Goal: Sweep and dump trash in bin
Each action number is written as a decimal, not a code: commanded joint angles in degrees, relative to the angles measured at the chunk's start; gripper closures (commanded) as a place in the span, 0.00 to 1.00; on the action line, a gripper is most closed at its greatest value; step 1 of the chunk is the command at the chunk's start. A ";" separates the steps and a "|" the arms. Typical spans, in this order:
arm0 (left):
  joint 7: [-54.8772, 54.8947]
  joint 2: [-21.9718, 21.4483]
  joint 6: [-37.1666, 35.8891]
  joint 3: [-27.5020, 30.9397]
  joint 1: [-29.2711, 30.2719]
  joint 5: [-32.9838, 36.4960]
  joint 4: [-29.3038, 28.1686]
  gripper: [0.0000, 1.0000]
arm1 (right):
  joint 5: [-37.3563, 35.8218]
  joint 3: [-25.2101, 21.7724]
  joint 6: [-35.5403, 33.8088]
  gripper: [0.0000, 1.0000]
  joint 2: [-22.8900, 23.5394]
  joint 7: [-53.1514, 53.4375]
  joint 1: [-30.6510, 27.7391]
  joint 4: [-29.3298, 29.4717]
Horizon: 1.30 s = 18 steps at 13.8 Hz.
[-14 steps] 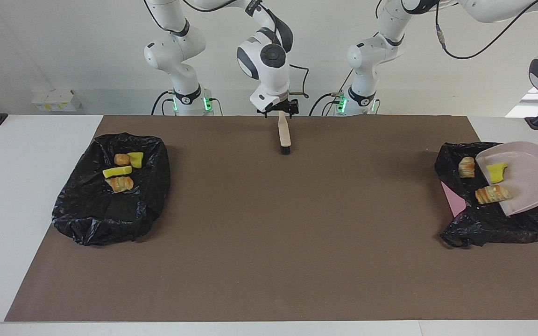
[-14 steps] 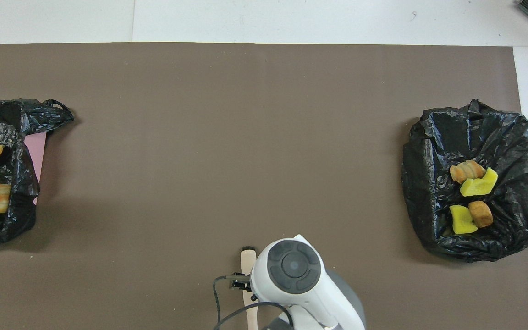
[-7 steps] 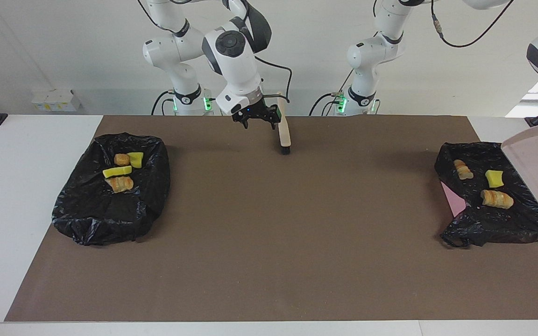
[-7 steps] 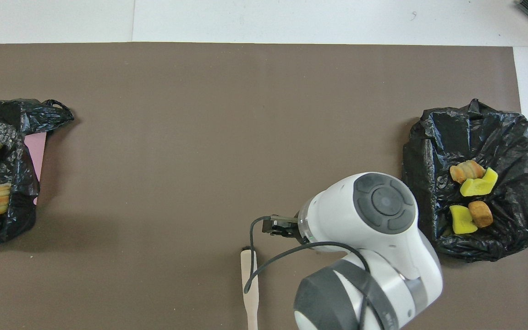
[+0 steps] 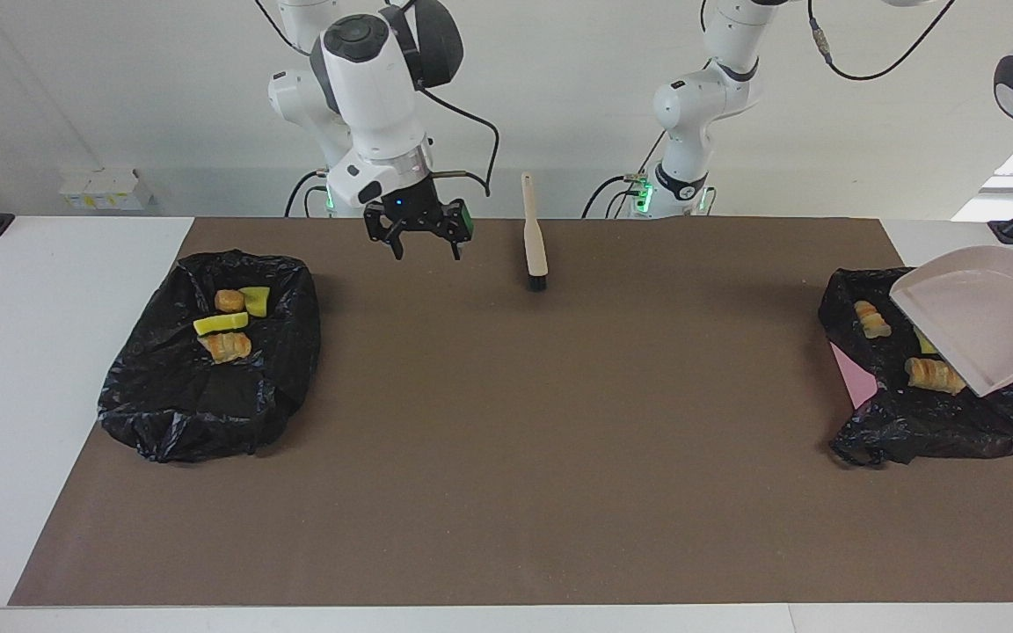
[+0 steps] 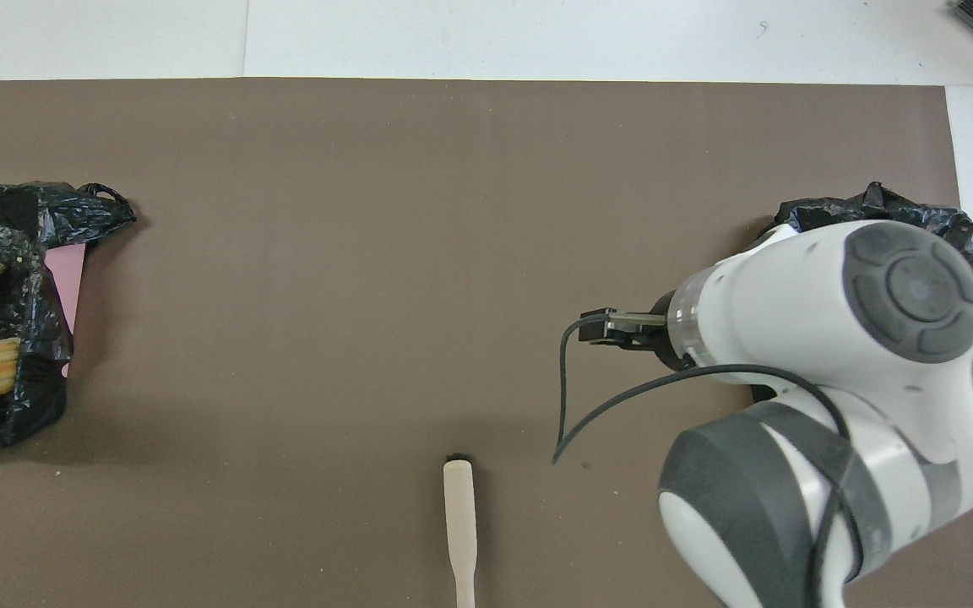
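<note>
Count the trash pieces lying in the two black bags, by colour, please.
Yellow foam pieces: 3, the last one mostly hidden by the dustpan
Tan or orange-brown pieces: 4
Total: 7

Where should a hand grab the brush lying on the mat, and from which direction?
Grip the brush on its pale wooden handle, around the middle, coming straight down. It lies flat on the brown mat, bristle end pointing away from the robots, so fingers should close across the narrow handle, well away from the bristles. The right hand hangs open over the mat beside it, probably best placed for this.
</note>
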 commanded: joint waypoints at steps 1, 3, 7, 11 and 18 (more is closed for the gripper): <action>-6.60 -1.98 -3.39 0.04 -0.69 -8.53 -1.74 1.00 | -3.92 0.60 -2.75 0.00 0.05 -2.09 -5.57 4.22; -13.45 -2.33 -6.38 -0.22 -2.35 -12.43 -2.10 1.00 | -5.08 0.60 -5.11 0.00 0.23 -3.84 -9.18 7.38; -33.37 -4.52 -10.26 -0.22 -8.85 -16.73 -5.43 1.00 | -4.91 0.69 -7.15 0.00 0.67 -10.35 -12.36 8.98; -53.26 -8.22 -10.08 -0.22 -16.84 -21.65 -11.84 1.00 | -5.17 0.78 -7.41 0.00 1.19 -11.93 -12.36 11.51; -84.28 -7.70 -5.71 -0.22 -33.01 -31.15 -16.16 1.00 | -5.87 0.52 -11.90 0.00 2.34 -15.28 -13.32 14.43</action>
